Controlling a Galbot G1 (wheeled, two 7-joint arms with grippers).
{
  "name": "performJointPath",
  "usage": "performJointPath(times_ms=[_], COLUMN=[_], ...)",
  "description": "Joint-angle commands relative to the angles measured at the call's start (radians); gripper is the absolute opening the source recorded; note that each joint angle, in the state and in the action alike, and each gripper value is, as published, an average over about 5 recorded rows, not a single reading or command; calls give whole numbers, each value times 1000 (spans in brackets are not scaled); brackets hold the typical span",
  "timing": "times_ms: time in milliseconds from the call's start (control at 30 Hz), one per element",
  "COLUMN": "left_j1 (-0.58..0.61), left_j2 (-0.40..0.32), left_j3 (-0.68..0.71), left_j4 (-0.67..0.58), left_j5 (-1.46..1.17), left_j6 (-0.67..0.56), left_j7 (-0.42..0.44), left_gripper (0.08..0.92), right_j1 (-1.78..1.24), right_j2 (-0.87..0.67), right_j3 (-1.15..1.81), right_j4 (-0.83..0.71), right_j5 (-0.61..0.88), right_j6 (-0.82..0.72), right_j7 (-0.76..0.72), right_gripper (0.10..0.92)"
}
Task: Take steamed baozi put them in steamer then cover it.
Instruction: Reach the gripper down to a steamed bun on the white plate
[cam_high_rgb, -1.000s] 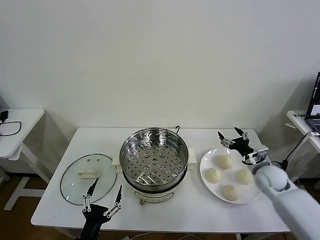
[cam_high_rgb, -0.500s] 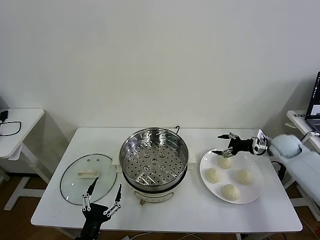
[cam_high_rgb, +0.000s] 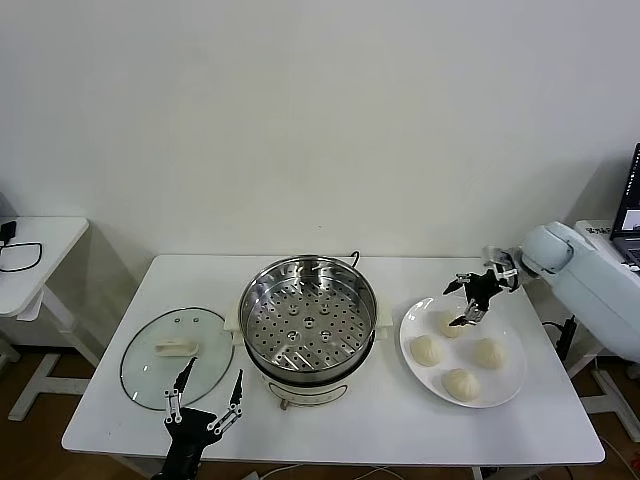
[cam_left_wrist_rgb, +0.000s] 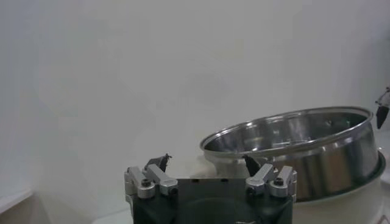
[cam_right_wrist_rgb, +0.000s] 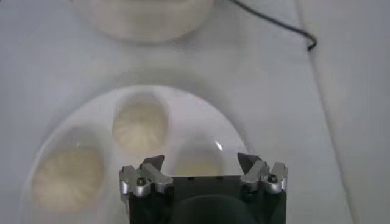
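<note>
Several cream-white baozi lie on a white plate (cam_high_rgb: 510, 385) at the table's right: the far one (cam_high_rgb: 447, 322), one at left (cam_high_rgb: 426, 349), one at right (cam_high_rgb: 489, 352), one at the front (cam_high_rgb: 459, 382). My right gripper (cam_high_rgb: 465, 300) is open and hovers just above the far baozi. In the right wrist view three baozi show, one (cam_right_wrist_rgb: 197, 159) between my open gripper's (cam_right_wrist_rgb: 201, 161) tips. The empty steel steamer (cam_high_rgb: 308, 315) stands mid-table. The glass cover (cam_high_rgb: 177, 355) lies flat to its left. My left gripper (cam_high_rgb: 208, 395) is open, parked at the table's front edge.
A black cable (cam_high_rgb: 354, 258) runs behind the steamer and also shows in the right wrist view (cam_right_wrist_rgb: 286, 27). A small white side table (cam_high_rgb: 30, 245) stands at far left. A laptop (cam_high_rgb: 630, 205) sits at the far right edge.
My right arm has swung from the plate's right side towards the back right. Its gripper now points down over the far baozi. The left arm has not moved.
</note>
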Motion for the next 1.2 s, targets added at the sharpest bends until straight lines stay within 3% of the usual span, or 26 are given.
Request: performJointPath(times_ms=[33, 600, 767, 967, 1200], left_j1=[1, -3, -5, -8, -11], left_j2=[0, 2, 3, 3, 3], left_j3=[-1, -2, -3, -4, -3], left_j4=[1, 11, 14, 10, 4], left_j5=[0, -1, -1, -2, -3], left_j6=[1, 3, 2, 7, 11], left_j7=[-1, -8, -9, -12, -13], left_gripper=[823, 823, 823, 823, 823], right_j1=[44, -51, -64, -67, -44], right_j2=[33, 94, 100, 92, 51], right_j3=[-64, -12, -2, -2, -15], right_j4=[-36, -106, -112, -99, -8], right_j5=[-114, -157, -170, -172, -154], right_j6=[-1, 25, 31, 35, 43], right_j7=[-29, 60, 70, 80, 73], right_gripper=[823, 820, 764, 643, 617])
